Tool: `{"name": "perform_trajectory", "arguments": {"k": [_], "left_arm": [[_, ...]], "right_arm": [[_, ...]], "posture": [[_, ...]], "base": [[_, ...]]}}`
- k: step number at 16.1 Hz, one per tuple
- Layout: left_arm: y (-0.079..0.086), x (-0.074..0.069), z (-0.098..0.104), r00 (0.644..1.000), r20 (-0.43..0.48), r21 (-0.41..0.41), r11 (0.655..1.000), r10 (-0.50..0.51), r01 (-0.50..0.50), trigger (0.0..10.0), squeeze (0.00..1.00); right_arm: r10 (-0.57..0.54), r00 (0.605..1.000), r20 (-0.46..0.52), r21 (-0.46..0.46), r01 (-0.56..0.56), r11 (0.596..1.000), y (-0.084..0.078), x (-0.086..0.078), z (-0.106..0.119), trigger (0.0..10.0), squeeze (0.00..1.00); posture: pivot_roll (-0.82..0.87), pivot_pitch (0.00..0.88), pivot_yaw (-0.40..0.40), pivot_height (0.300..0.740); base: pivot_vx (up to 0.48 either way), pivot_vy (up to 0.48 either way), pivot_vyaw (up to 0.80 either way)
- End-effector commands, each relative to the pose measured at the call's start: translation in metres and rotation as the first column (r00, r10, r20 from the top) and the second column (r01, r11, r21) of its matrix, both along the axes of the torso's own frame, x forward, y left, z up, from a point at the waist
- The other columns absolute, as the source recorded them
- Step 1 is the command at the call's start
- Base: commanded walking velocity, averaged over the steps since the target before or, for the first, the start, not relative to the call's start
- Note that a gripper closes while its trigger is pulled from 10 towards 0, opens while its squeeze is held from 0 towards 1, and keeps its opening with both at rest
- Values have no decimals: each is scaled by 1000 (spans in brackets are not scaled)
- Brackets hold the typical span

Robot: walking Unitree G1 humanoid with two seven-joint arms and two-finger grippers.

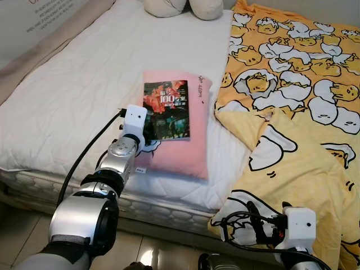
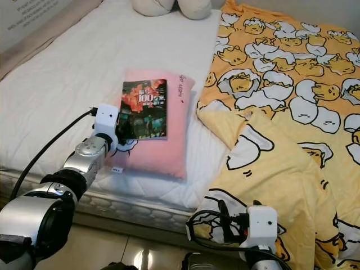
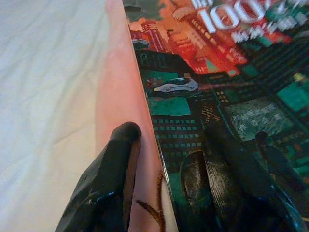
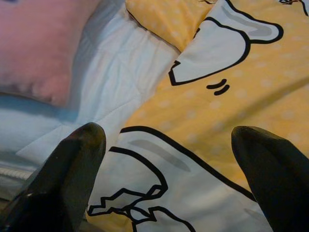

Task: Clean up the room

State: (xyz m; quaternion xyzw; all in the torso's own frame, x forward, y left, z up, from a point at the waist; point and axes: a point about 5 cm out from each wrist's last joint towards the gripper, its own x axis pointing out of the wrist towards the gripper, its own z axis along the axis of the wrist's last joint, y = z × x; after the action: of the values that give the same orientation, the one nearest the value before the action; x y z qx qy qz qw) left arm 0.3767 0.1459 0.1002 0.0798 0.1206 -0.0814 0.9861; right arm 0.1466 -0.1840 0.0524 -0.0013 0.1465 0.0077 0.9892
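A book [image 1: 167,109] with a dark red and green city cover lies flat on a pink pillow [image 1: 180,154] in the middle of the bed. My left gripper [image 3: 171,145] is at the book's near left corner, open. One finger [image 3: 116,164] rests on the pillow beside the book's edge, and the other finger [image 3: 227,169] lies on the cover. My right gripper [image 4: 178,145] is low at the bed's front edge, open wide over the yellow egg-cartoon blanket [image 1: 304,112], with nothing between its fingers.
The white mattress [image 1: 84,84] stretches to the left of the pillow. The blanket covers the right half of the bed and hangs over the front edge. Beige cushions [image 1: 183,7] lie at the far end. Tiled floor [image 1: 17,230] shows below the bed.
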Motion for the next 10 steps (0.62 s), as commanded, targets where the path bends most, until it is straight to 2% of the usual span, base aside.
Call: {"name": "perform_trajectory", "arguments": {"k": [1, 4, 7, 8, 9, 10], "left_arm": [[-7, -3, -4, 999, -6, -35, 999, -41, 41, 10000, 0], [-25, -6, -7, 990, -24, -141, 980, -142, 137, 10000, 0], [-36, -8, -8, 977, -29, -177, 963, -212, 204, 10000, 0], [-38, -10, -12, 973, -62, -156, 965, -224, 212, 10000, 0], [-38, -13, -20, 965, -124, -177, 962, -230, 206, 10000, 0], [-37, -16, -26, 963, -166, -203, 963, -210, 175, 1882, 0]], "right_arm": [[-7, 1000, -2, -11, 7, 1000, -3, -2, 1, 10000, 0], [-2, 1000, -5, -7, 2, 1000, -2, -2, 0, 10000, 0], [-4, 1000, -7, -7, 4, 1000, -2, -1, 0, 10000, 0], [-5, 1000, -8, -7, 5, 1000, -2, -1, 0, 10000, 0], [-4, 1000, -8, -6, 4, 1000, -2, -1, 0, 10000, 0], [-5, 1000, -8, -6, 5, 1000, -2, -1, -1, 10000, 0]], "posture": [[-253, 99, 0, 740], [-251, 101, -1, 740], [-251, 101, -1, 740], [-251, 101, -1, 740], [-252, 100, 1, 740], [-252, 100, 1, 740]], "base": [[0, 0, 0], [0, 0, 0], [0, 0, 0], [0, 0, 0], [0, 0, 0], [0, 0, 0]]}}
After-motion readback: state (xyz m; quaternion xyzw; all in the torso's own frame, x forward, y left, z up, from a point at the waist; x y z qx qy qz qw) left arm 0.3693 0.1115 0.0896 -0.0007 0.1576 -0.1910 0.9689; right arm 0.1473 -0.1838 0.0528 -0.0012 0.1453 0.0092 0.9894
